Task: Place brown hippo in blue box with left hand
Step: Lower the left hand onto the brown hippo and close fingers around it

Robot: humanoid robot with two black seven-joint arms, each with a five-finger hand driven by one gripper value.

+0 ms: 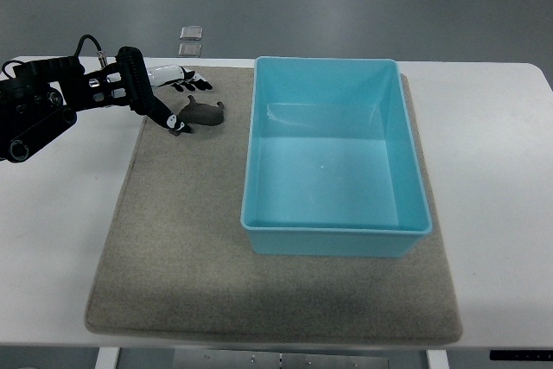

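Brown hippo [204,111] on mat, beside empty blue box [335,229]
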